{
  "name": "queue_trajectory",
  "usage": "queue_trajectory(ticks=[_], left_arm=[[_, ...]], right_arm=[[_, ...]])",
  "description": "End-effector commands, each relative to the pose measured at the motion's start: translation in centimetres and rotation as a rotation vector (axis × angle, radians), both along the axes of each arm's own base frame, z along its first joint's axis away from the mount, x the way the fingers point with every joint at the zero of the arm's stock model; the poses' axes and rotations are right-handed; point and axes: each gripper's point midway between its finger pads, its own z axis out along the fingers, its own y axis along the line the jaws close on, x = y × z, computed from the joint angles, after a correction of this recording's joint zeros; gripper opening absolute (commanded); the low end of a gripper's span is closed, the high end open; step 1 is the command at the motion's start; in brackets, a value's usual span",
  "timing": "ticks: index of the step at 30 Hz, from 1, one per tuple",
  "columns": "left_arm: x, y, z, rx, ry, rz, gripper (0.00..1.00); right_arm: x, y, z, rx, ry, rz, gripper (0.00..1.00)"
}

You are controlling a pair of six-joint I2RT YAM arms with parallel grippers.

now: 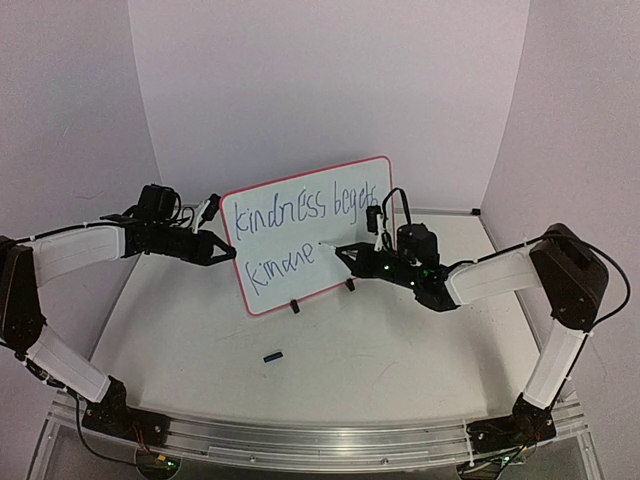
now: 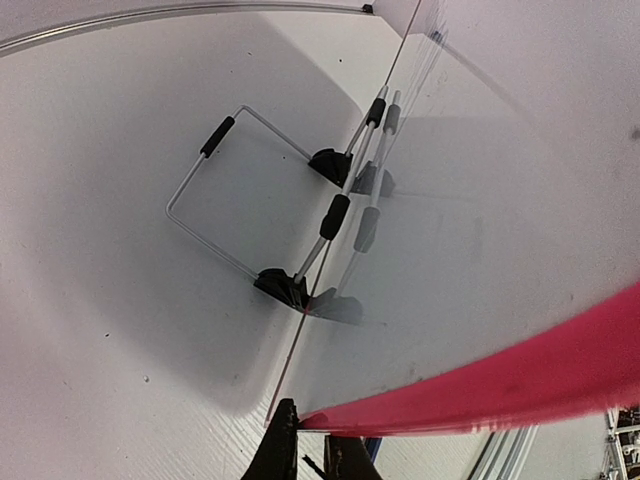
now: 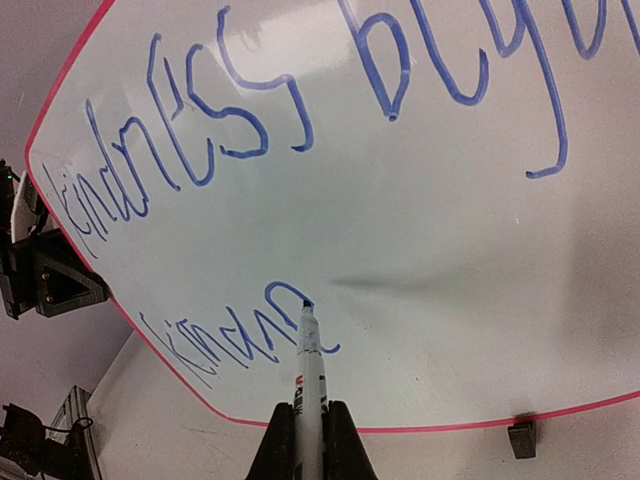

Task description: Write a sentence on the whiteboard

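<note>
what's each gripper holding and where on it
The right gripper holds a marker pen by its barrel, back from the tip. The left gripper clamps the whiteboard at its left edge, on the red rim.

Pale lilac walls (image 1: 330, 90) — white table (image 1: 330, 390), metal rail (image 1: 320, 440) along near edge.

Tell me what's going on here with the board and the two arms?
The right gripper holds a marker pen with its tip on the whiteboard, partway through the second line of the sentence. The top line reads "kindness begets"; below, only about "kindne" is written. The left gripper grips the board's left rim. A small dark object lies on the table in front.
</note>
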Motion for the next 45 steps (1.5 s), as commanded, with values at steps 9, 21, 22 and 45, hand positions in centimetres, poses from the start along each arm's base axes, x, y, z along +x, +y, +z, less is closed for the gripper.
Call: queue_trajectory(ticks=[9,21,22,45], left_arm=[[0.1,0.1,0.4,0.053,-0.041,-0.004,0.0],[0.1,0.2,0.2,0.057,-0.039,-0.002,0.0],[0.1,0.2,0.2,0.058,-0.039,-0.003,0.0],[0.1,0.1,0.2,0.058,-0.039,-0.005,0.0]], right_arm=[[1.9,-0.3,0.4,0.017,-0.018,-0.04,0.0],[2.8,-0.3,0.7,0.039,-0.022,-0.032,0.0],[2.8,-0.1,0.6,0.041,-0.022,-0.023,0.0],[2.0,-1.1,-2.0,0.017,0.044,-0.052,0.0]])
